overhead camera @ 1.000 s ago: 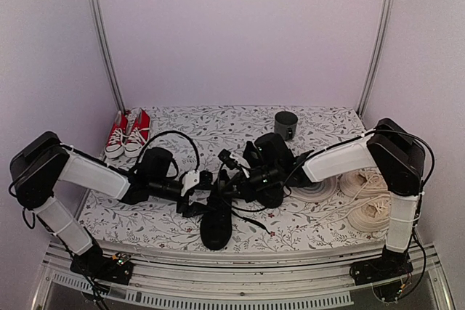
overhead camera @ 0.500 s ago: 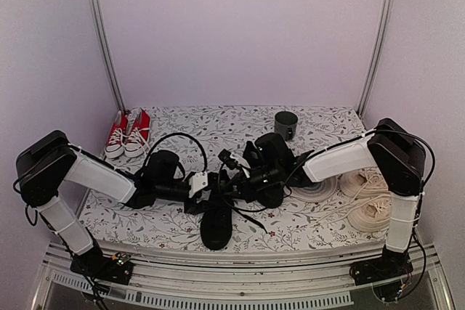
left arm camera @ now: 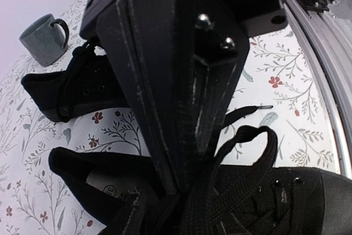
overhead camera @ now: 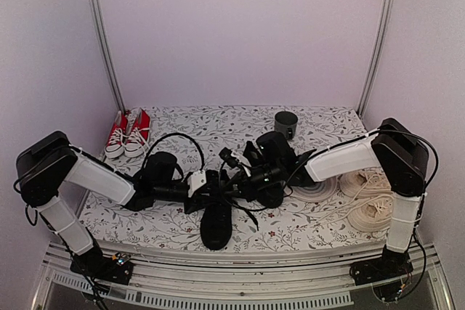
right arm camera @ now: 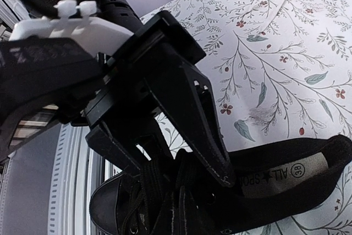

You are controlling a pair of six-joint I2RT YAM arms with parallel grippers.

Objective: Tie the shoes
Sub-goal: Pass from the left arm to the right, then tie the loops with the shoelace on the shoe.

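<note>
Both arms stretched low and inward over the floral table (overhead camera: 174, 226), meeting above the near black shoe (overhead camera: 216, 224), left gripper (left arm camera: 184, 182) jaws nearly together around its laces (left arm camera: 242, 141), right gripper (right arm camera: 206, 182) closed at the same laces, second black shoe (overhead camera: 272, 157) just behind.

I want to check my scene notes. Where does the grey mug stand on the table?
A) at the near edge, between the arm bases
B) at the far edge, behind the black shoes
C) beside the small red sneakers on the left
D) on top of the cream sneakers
B: in the top view the grey mug stands upright near the back wall, beyond the black shoes.
</note>
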